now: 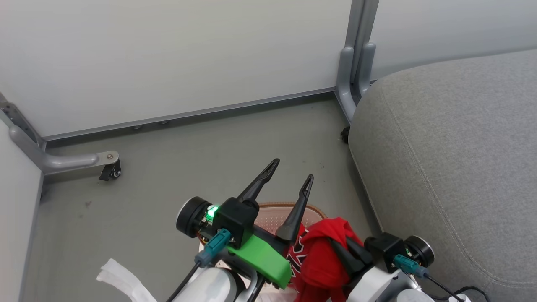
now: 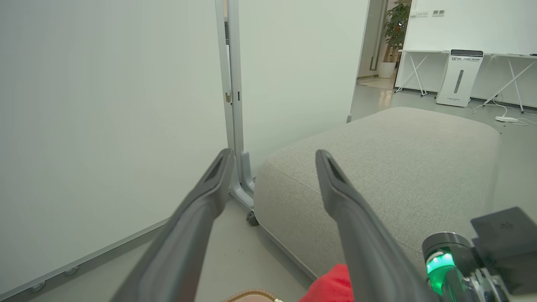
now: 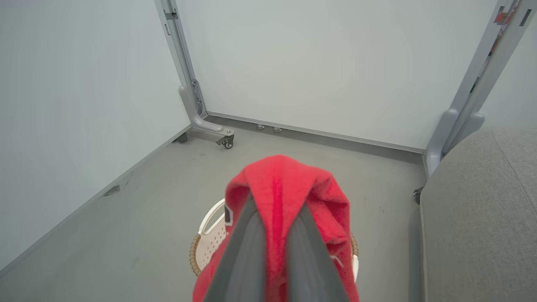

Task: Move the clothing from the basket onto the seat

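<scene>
Red clothing (image 1: 323, 256) bunches around the right hand (image 3: 277, 218), whose two dark fingers (image 3: 245, 256) are pressed tight together with a fold of the cloth pinched between them. The rest of the garment drapes over and down both sides of the fingers, as a limp fabric does when it is gripped at one point and raised. A patch of black and white lettering shows on its left flank in the head view, so I judge this to be the jersey, though I cannot tell whether the shorts hang with it.

Directly beneath sits the basket (image 3: 194, 253), its brown woven rim and perforated cream wall peeping out on the floor (image 1: 209, 142). The bundle hangs above that rim, which looks deliberate: lifted high enough, the trailing cloth should not catch on the edge. Most of the basket's inside is hidden, so whether anything remains in it I cannot say.

Beside the garment, the left hand (image 1: 293, 169) is spread wide and grips nothing. Its fingers point up and away over the far rim, one of them just beside the red cloth, and that spread keeps it from snagging the load.

Grey and broad, the seat (image 1: 453, 159) lies to the robot's right, bare of clothing and near the loaded arm. That makes the right arm the natural carrier. My judgement: the pick-up is done, and the swing over the cushion and the release are yet to come.
</scene>
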### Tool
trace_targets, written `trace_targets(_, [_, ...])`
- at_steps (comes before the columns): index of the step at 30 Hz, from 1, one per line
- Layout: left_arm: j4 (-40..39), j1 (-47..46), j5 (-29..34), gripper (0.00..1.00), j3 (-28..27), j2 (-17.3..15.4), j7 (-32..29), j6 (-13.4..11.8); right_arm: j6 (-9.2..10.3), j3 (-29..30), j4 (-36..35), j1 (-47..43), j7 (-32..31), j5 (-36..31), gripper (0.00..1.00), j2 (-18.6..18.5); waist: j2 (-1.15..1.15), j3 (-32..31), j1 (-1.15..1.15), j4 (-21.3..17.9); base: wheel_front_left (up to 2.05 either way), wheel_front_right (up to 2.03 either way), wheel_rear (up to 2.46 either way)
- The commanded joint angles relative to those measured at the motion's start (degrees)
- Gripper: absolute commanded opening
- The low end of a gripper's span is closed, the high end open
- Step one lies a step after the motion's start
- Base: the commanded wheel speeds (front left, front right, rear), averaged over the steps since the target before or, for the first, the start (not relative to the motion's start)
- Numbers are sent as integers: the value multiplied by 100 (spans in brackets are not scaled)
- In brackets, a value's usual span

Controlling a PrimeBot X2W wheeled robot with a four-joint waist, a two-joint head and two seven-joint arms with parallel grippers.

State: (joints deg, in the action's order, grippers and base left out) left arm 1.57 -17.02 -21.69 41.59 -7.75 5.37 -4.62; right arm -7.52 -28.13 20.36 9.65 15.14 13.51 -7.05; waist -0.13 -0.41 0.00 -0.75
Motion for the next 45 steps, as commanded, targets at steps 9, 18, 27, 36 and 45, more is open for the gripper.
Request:
trace_targets(9, [114,100,-2,100,-58,-112,208,-66,6,342,-448,-33,1,-164,0,-16,13,112,0,-119,0,0,0])
trace_targets(18, [454,111,-4,100,-133,-264,800,169,6,1033,-1238,-78,1,-324,0,28,13,444,0,-472,0,0,0])
trace_targets(27, [584,180,239,100,-220,-304,985,604,6,1546,-2129,-418,1,-437,0,86,13,810,0,-1042,0,0,0])
trace_targets(36, [414,349,562,100,-433,-353,986,1010,6,1903,-2808,-979,1,-328,0,270,13,1115,0,-1951,0,0,0])
trace_targets(45, [505,219,907,100,-333,-345,987,1146,6,1931,-2953,-1172,1,-449,0,344,13,1388,0,-2656,0,0,0])
